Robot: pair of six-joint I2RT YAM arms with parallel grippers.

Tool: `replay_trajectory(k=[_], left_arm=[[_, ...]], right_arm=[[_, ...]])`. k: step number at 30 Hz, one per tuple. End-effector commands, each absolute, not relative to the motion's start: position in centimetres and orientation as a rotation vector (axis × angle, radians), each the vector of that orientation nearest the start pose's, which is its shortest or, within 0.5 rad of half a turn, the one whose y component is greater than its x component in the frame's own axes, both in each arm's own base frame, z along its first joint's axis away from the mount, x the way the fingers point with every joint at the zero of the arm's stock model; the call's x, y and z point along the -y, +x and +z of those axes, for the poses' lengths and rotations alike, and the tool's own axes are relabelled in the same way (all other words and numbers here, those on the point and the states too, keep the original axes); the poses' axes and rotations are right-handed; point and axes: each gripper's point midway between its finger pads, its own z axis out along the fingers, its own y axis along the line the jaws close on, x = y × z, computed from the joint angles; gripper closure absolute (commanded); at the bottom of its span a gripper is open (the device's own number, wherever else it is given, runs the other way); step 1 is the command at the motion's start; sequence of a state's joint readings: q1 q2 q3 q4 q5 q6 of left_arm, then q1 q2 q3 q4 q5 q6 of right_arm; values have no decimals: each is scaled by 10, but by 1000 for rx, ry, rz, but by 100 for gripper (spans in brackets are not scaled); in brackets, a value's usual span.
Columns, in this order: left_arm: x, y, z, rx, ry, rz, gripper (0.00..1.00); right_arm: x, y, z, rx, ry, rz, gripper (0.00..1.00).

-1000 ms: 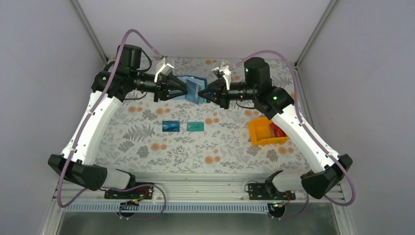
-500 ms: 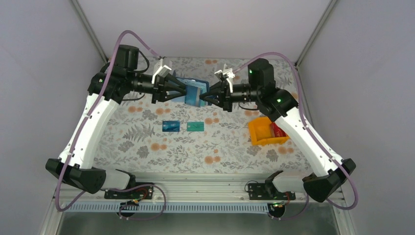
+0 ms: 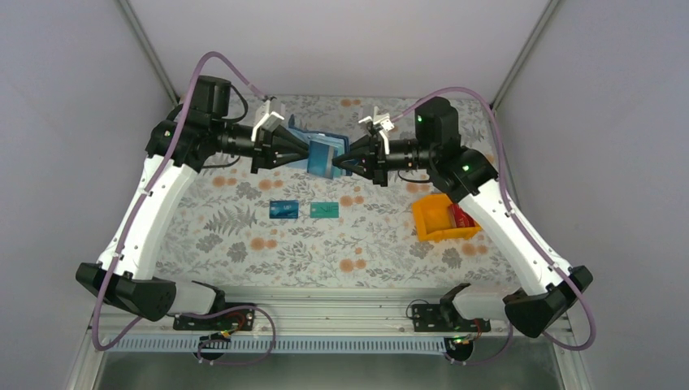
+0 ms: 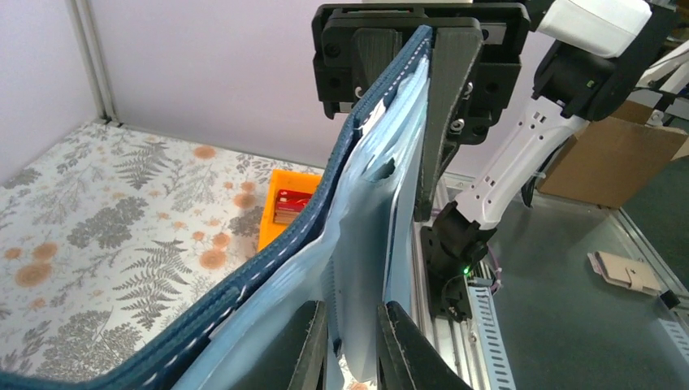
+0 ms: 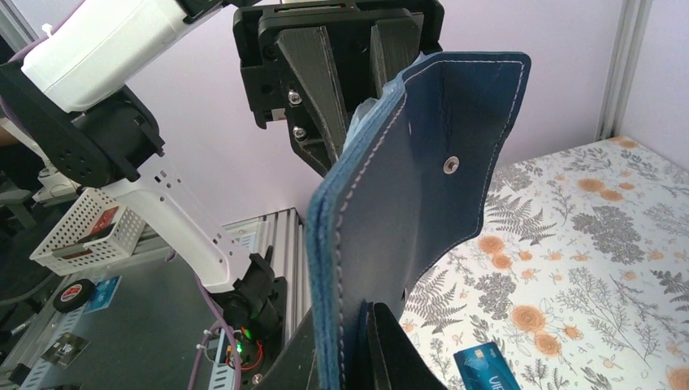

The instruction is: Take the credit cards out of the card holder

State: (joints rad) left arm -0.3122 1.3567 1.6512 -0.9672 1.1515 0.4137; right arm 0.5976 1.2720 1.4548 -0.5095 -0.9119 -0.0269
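Only the right fingers (image 3: 341, 159) are closed on the card holder (image 3: 323, 154): left parted at its light-blue lining, right on its navy edge. A pull might drop it to the bench (image 3: 244, 236).

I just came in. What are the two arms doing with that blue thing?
The right arm holds the card holder in the air, with the left gripper at it, over the far side of the table. The left gripper is parted at one edge and the right gripper pinches the opposite one. A blue card and a teal card lie on the table. A red card is in the orange bin.
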Motion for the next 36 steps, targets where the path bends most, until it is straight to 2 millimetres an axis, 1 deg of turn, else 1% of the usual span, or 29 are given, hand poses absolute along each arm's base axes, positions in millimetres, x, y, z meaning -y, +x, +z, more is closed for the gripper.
replay_trajectory(k=[1, 7, 9, 12, 16, 20, 26, 28, 32, 36], left_arm=[[243, 227, 405, -1539, 1302, -1192, 82], [244, 219, 409, -1503, 1328, -1215, 82], [244, 219, 408, -1498, 1339, -1203, 79], [245, 221, 412, -1496, 1334, -1204, 81], [246, 216, 419, -1461, 1342, -1246, 82], [246, 216, 421, -1455, 1343, -1244, 82], [245, 207, 434, -1387, 1366, -1270, 81], [245, 208, 437, -1377, 1366, -1266, 79], [245, 212, 436, -1390, 1356, -1259, 79], [244, 203, 438, -1348, 1381, -1288, 74]], right_arm=[[-311, 190, 433, -1413, -1257, 1321, 96], [-315, 196, 427, -1436, -1252, 1330, 96], [-316, 206, 426, -1473, -1209, 1299, 96], [-316, 220, 426, -1516, -1145, 1248, 96], [-317, 223, 427, -1523, -1136, 1243, 96], [-317, 230, 429, -1538, -1102, 1226, 96], [-319, 234, 432, -1538, -1087, 1232, 96], [-320, 233, 433, -1535, -1095, 1242, 96], [-321, 233, 436, -1524, -1097, 1252, 96], [-319, 232, 436, -1519, -1104, 1236, 96]])
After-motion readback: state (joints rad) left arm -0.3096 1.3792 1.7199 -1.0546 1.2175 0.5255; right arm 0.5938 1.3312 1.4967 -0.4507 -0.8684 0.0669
